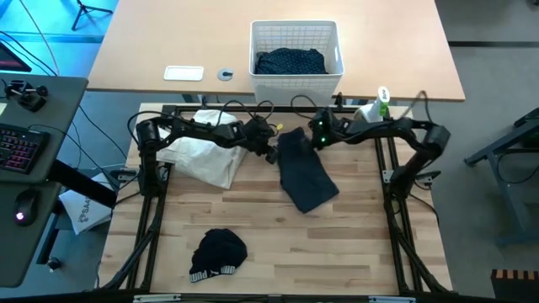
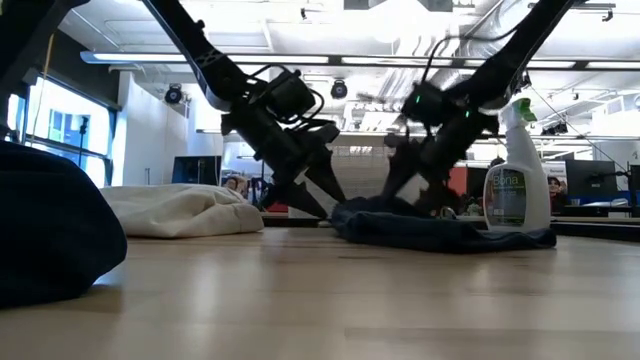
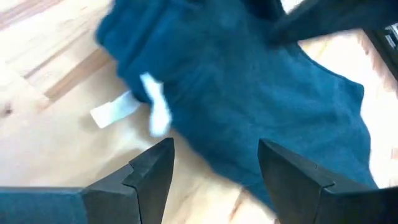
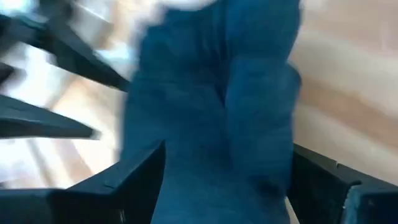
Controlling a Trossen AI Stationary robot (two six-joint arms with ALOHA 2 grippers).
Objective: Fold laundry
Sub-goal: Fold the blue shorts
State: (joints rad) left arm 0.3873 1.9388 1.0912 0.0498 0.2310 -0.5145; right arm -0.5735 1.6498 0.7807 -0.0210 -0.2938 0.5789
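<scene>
High view: you are holding the left gripper (image 1: 271,151) and right gripper (image 1: 313,140) over the dark garment (image 1: 305,175) in front of the basket (image 1: 296,38). Wrist views: both jaws are standing wide, gripping nothing. Lifting carelessly risks snagging cloth, undoing the fold.

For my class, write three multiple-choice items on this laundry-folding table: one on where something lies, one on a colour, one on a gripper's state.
1. Where is the navy dotted garment?
A. in the white lattice plastic basket
B. on the keyboard
C. under the spray bottle

2. What colour is the crumpled cloth under the left arm?
A. red
B. white
C. green

3. How do the left gripper fingers stand over the dark flat garment?
A. shut on it
B. out of view
C. open

Answers: A, the high view shows it inside the basket; B, it looks white; C, the left wrist view shows its fingers apart.
</scene>
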